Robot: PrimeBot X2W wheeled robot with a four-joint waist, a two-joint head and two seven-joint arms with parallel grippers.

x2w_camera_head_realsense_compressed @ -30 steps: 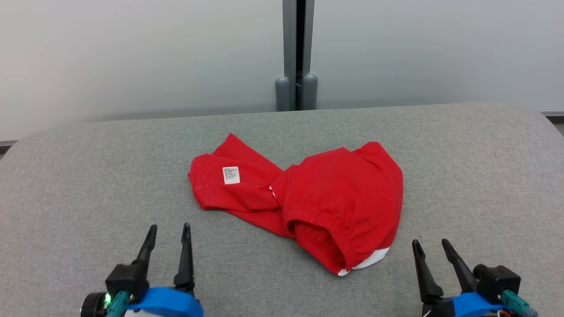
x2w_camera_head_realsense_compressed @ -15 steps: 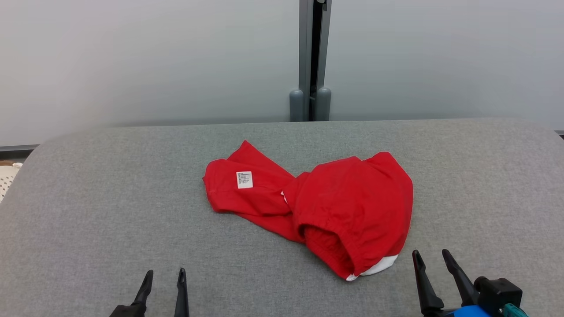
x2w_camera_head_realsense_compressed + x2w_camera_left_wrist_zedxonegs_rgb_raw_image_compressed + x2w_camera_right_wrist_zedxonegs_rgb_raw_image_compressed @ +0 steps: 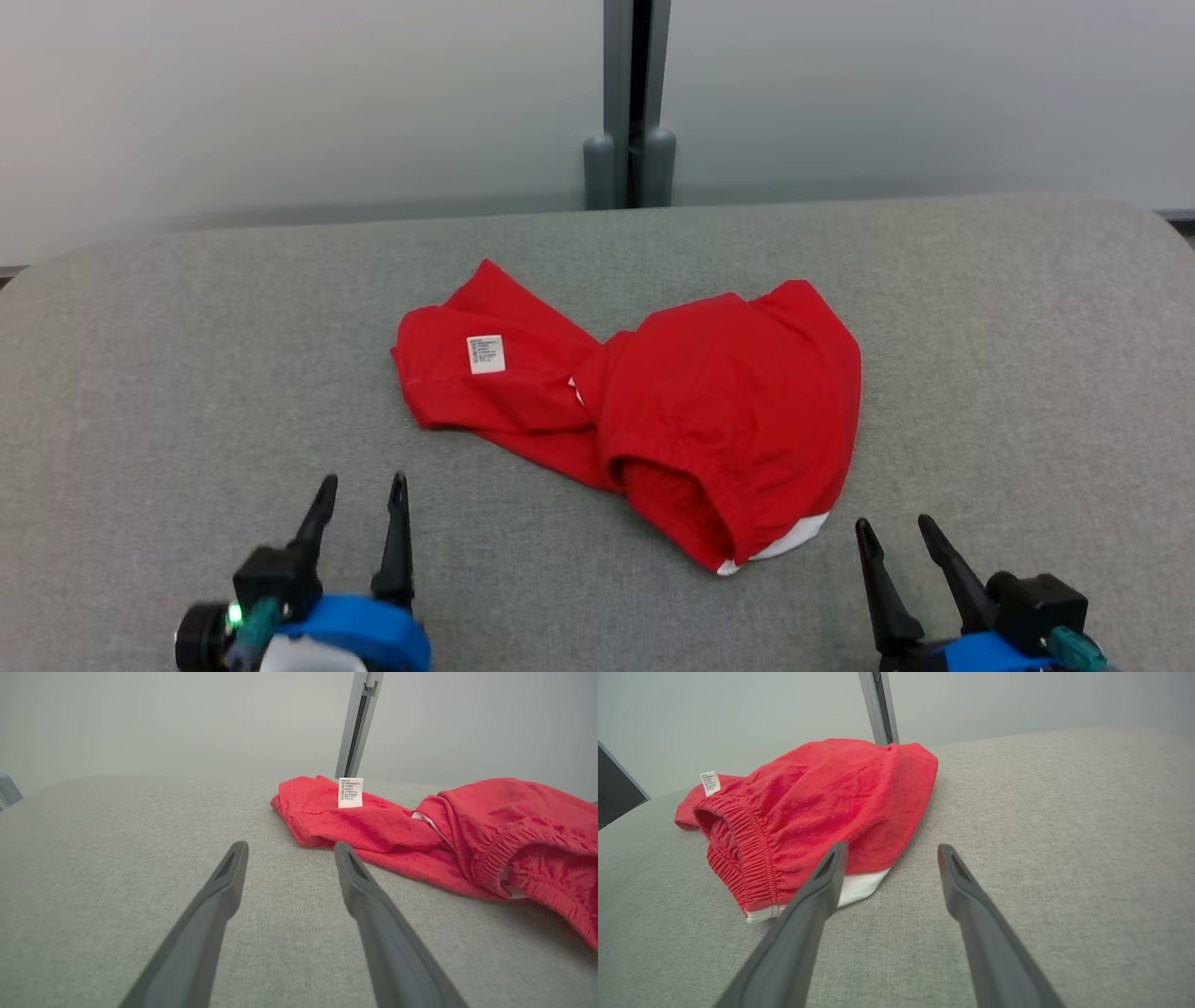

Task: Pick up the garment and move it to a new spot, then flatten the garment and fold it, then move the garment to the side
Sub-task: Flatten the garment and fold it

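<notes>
Head view has shifted; garment [image 3: 644, 420] unmoved on counter [image 3: 187, 373].
Left gripper [image 3: 362, 478] and right gripper [image 3: 892, 521] jaws open, empty: pinch label end [image 3: 439, 392] with left gripper alone, lift.

I count one crumpled red cloth garment [image 3: 728, 401] carrying one small white label [image 3: 485, 354], one grey fabric-covered table [image 3: 187, 373], one grey upright post [image 3: 635, 75], and two blue-bodied grippers: left gripper [image 3: 362, 481], right gripper [image 3: 892, 523], with two long dark fingers [image 3: 396, 541] each.

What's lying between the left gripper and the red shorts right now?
Nothing but bare grey fabric surface separates the left gripper from the red shorts; the left wrist view shows this.
</notes>
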